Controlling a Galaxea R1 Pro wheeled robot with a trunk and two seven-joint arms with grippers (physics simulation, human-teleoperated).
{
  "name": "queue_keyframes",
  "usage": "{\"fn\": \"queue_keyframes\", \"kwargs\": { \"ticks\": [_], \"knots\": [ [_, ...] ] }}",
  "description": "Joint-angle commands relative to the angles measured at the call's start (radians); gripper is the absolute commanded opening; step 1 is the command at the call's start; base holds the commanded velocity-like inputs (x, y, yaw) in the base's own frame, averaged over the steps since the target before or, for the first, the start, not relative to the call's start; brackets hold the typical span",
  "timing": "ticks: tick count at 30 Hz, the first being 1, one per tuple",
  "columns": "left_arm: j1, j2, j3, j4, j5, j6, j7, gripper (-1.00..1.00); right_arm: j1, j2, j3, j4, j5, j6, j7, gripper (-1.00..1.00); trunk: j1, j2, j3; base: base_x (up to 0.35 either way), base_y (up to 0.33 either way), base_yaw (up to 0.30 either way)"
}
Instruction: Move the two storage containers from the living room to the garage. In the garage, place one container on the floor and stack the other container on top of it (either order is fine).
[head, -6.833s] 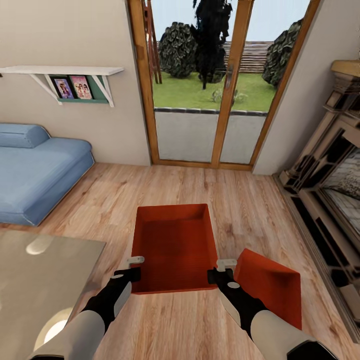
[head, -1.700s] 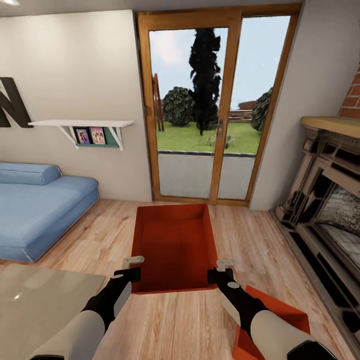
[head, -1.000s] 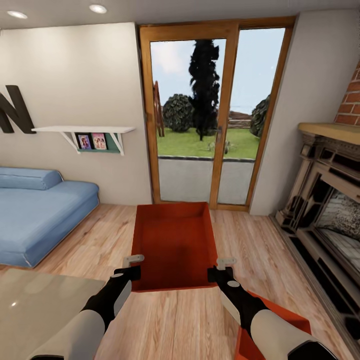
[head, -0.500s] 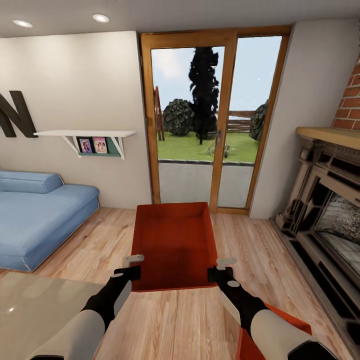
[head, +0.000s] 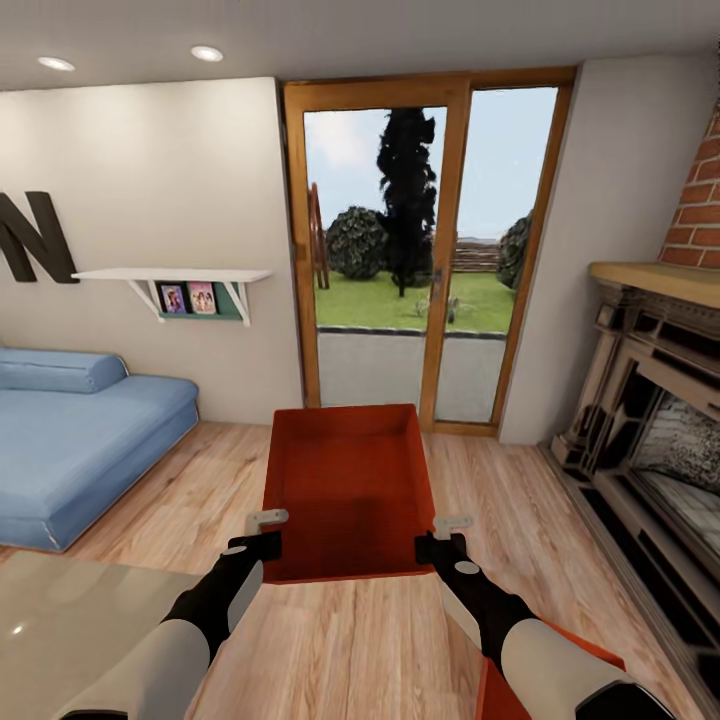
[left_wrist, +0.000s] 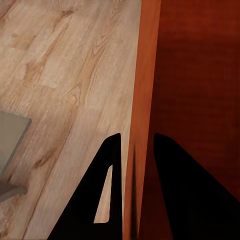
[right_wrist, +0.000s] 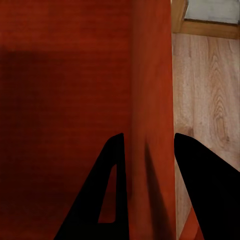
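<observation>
Carry step, in living room — first container (head: 348, 490) held off wood floor (head: 520, 510), left gripper (head: 266, 532) and right gripper (head: 438, 537) each clamped on a side wall. Second container (head: 520, 690) on floor near right arm. Next: turn for garage, grips level.

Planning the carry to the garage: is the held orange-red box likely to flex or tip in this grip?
The held orange-red rectangular storage container probably stays stiff: its walls look straight. Both grippers, left and right, pinch opposite walls near one end, so the far end might sag. Smooth walls could slip.
</observation>
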Motion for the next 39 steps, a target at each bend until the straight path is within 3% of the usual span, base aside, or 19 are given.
{"fn": "queue_keyframes", "kwargs": {
  "ticks": [1, 31, 39],
  "knots": [
    [-0.001, 0.001, 0.010, -0.005, -0.010, 0.007, 0.009, -1.00, -0.001, -0.001, 0.005, 0.025, -0.011, -0.006, -0.009, -1.00, 0.001, -0.001, 0.001, 0.000, 0.000, 0.000],
    [-0.001, 0.000, 0.010, -0.005, -0.010, 0.007, 0.009, -1.00, -0.001, -0.002, 0.003, 0.025, -0.011, 0.004, -0.008, -1.00, 0.001, -0.001, 0.040, -0.001, 0.000, 0.000],
    [-0.001, -0.002, 0.009, -0.005, -0.010, 0.007, 0.008, -1.00, -0.001, -0.002, 0.003, 0.025, -0.011, 0.005, -0.008, -1.00, 0.001, -0.001, 0.040, -0.258, 0.000, 0.000]
  ]
}}
